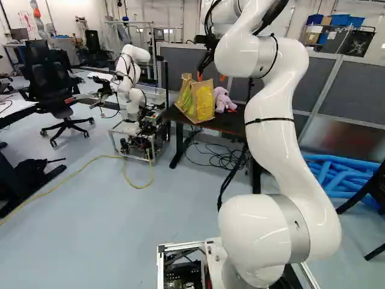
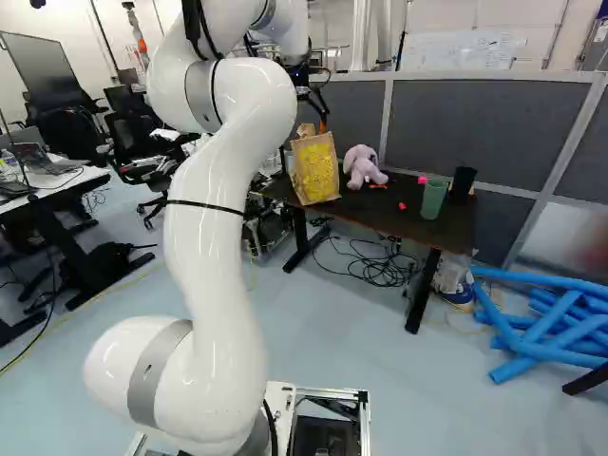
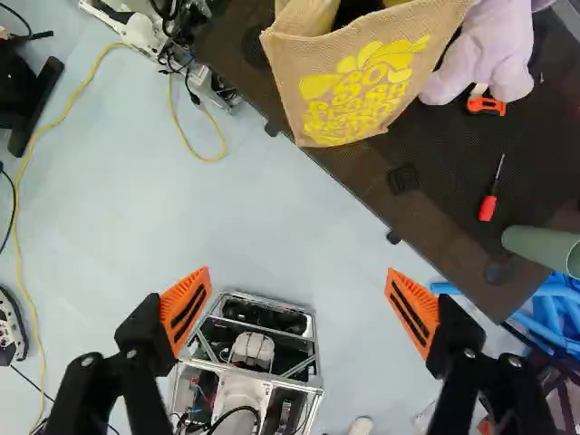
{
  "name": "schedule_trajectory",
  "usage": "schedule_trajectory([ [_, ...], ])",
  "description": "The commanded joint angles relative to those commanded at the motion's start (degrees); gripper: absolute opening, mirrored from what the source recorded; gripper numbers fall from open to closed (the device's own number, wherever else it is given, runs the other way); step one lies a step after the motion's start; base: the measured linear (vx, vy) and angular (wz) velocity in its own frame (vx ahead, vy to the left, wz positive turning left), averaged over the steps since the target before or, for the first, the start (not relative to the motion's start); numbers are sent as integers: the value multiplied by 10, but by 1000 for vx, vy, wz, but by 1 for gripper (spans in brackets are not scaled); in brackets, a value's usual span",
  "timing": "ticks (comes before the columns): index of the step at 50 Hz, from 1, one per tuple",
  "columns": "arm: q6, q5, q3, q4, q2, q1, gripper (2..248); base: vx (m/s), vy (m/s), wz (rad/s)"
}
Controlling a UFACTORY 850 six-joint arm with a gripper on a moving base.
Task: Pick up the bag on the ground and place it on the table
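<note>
- In the left base view, shows a black gripper with its jaws apart, above and near the brown bag.
- Has the bag standing on the dark worktop, just beside a pink plush toy.
- Shows black cables on the pale floor beneath, a yellow cable farther over, then another robot and an office chair at the left.
- In the right base view, shows the bag upright on the worktop again, at the end nearer the arm.
- Includes a green cup and a black cup toward the other end, with grey partitions behind.
- Leaves blue tubes heaped on the floor at the right, and a white desk at the left.
- In the wrist view, shows the jaws wide apart, with floor and part of a metal-framed base visible between, and the bag ahead, well apart from both orange pads.
- Shows yellow print on the bag, plus an orange cutter and a red-handled screwdriver lying on the worktop.
</note>
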Motion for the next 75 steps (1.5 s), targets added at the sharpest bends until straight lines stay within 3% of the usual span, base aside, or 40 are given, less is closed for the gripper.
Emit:
schedule_trajectory([
  [38,7,48,47,-1,22,2,247,0,0,0],
  [75,26,185,180,-5,84,7,247,0,0,0],
])
